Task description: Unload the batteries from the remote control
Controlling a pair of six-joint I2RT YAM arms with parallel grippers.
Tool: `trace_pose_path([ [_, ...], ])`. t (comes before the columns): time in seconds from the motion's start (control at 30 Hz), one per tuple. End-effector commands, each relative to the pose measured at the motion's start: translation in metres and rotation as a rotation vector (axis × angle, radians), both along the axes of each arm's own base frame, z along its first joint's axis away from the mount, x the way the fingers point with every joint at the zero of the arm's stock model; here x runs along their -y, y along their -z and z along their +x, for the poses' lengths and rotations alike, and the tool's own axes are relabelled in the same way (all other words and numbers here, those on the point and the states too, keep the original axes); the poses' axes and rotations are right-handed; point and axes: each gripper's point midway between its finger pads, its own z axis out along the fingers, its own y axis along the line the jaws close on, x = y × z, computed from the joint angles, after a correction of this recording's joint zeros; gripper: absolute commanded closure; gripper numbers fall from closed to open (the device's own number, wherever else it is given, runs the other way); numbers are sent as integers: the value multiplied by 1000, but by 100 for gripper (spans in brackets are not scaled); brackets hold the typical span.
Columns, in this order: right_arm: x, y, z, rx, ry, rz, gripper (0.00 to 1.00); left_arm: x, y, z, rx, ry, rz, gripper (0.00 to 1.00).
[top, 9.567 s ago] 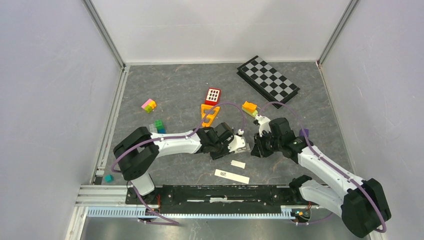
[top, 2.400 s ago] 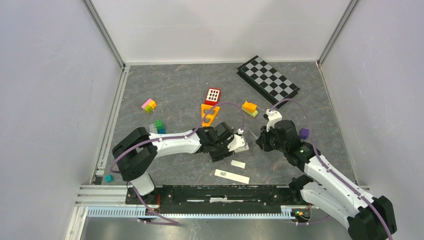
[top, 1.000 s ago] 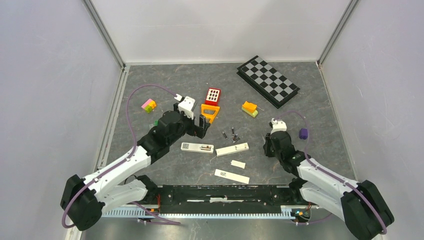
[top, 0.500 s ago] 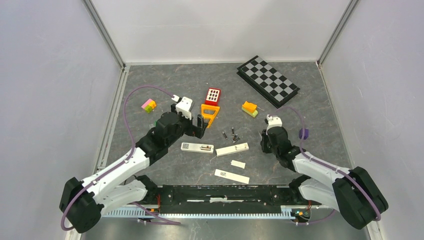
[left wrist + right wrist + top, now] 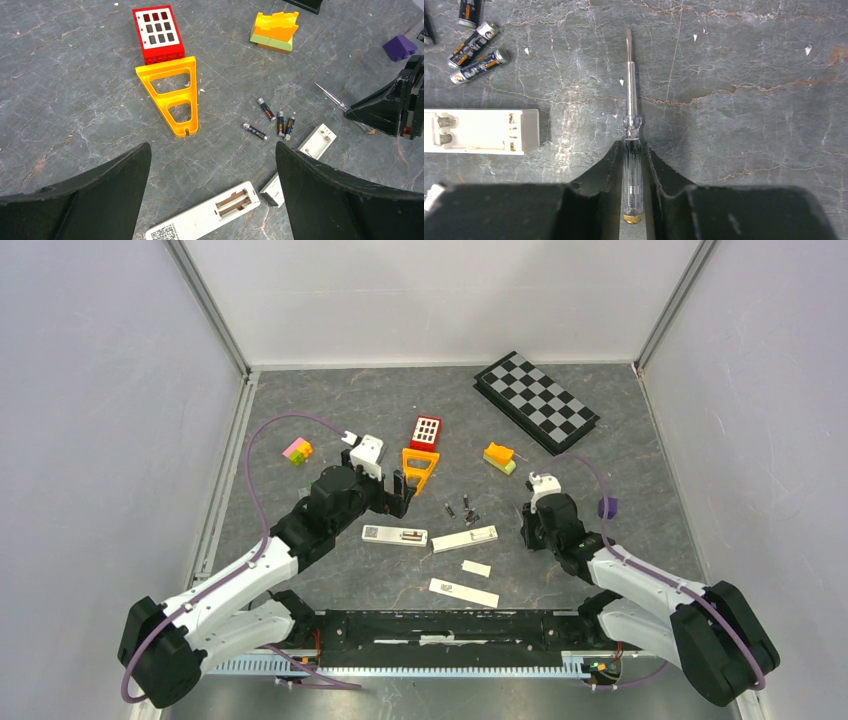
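Several batteries [image 5: 461, 508] [image 5: 254, 131] [image 5: 479, 66] lie loose on the grey tabletop, apart from everything else. A white remote control [image 5: 394, 534] [image 5: 210, 215] lies back-up below them, its battery bay open and empty. A second white remote [image 5: 466, 538] [image 5: 305, 155] [image 5: 479, 131] lies to its right, its bay also bare. My left gripper [image 5: 400, 492] [image 5: 212, 150] hovers open above the first remote, holding nothing. My right gripper [image 5: 527, 525] [image 5: 632, 146] sits low at the table, shut on the clear handle of a thin screwdriver [image 5: 630, 100] [image 5: 330, 96].
Two white battery covers [image 5: 476, 568] [image 5: 463, 592] lie near the front rail. Behind the batteries are an orange triangular frame [image 5: 418, 466], a red grid block [image 5: 426, 430], an orange-and-green block [image 5: 499, 457], a purple piece [image 5: 606, 507] and a chessboard [image 5: 536, 400]. Small coloured blocks [image 5: 298, 450] sit at the left.
My right gripper has come down lower towards the table, with the screwdriver between its fingers. The left arm has risen and its gripper has opened fully.
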Motion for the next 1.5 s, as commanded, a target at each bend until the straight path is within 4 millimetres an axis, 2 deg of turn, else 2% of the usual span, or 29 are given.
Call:
trace_pose_path([
  [0.0, 3, 15, -22, -119, 21, 7, 83, -1, -12, 4, 22, -28, -49, 0],
  [0.07, 2, 10, -17, -100, 59, 29, 84, -2, -12, 5, 22, -35, -47, 0],
  [0.23, 9, 0, -8, -52, 189, 72, 74, -11, -6, 7, 3, -80, -28, 0],
  [0.4, 12, -4, -5, -28, 196, 65, 66, -19, -4, 10, 3, -123, -21, 0],
  [0.6, 15, -25, 5, 59, 216, 82, 47, -28, -2, 16, -17, -161, 3, 0],
  [0.7, 15, -41, 14, 112, 214, 81, 42, -30, -3, 18, -20, -174, -7, 0],
  [1.0, 38, -64, 24, 231, 359, 84, 12, -41, -6, 19, -44, -181, 1, 0],
  [1.23, 53, -76, 29, 289, 382, 17, 4, -51, -10, 24, -73, -211, -69, 0],
  [1.47, 73, -95, 40, 335, 392, -79, 2, -85, -13, 40, -135, -327, -168, 0],
])
